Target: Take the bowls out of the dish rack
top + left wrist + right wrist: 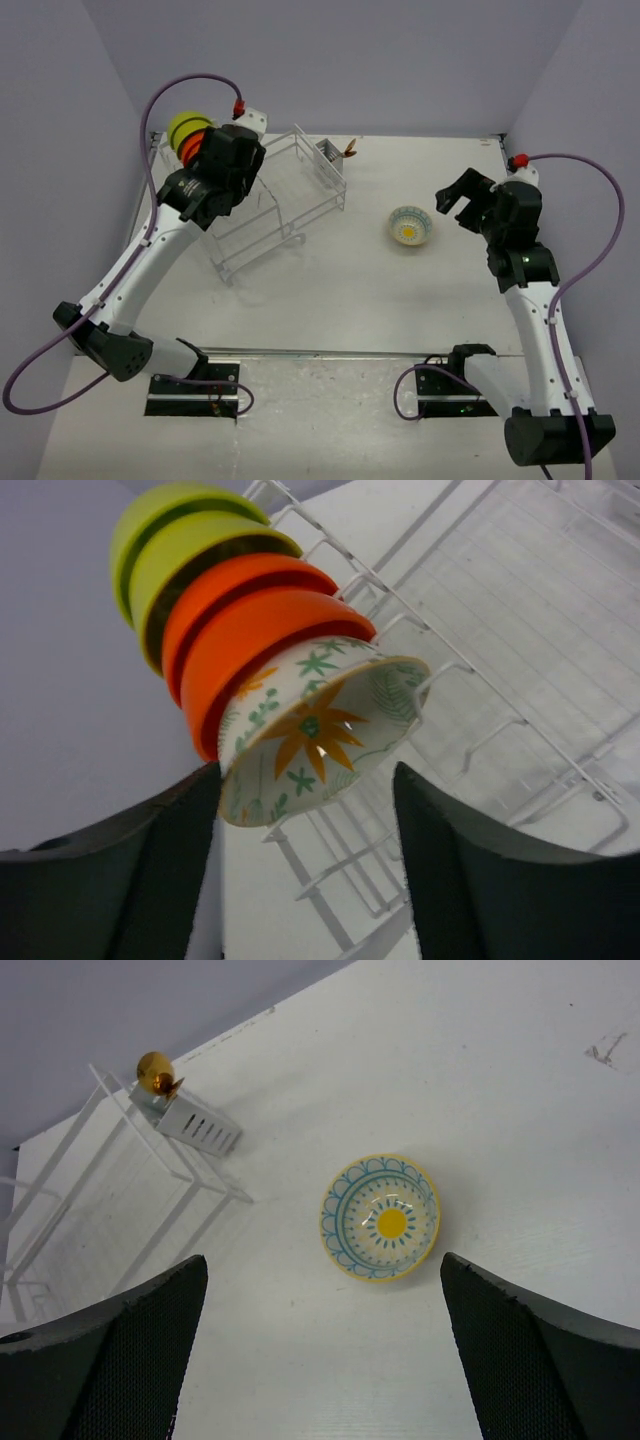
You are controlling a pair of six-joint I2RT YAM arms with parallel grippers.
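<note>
Cream bowl [320,730] fronts bowls [260,620] in dish rack [520,630].

White bench [380,300] enclosed on three sides by plain pale-lavender walls [340,60]; a metal rail [330,352] crosses its near edge; even, diffuse lighting.

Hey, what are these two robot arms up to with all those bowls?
They are emptying bowls out of a white wire dish rack. The left end effector is open, its fingers either side of a cream leaf-patterned bowl. That bowl is the nearest in a row with two orange bowls and two lime-green bowls standing in the rack. The right end effector hangs open above a blue-and-yellow bowl that sits upright on the table, apart from the rack.
</note>
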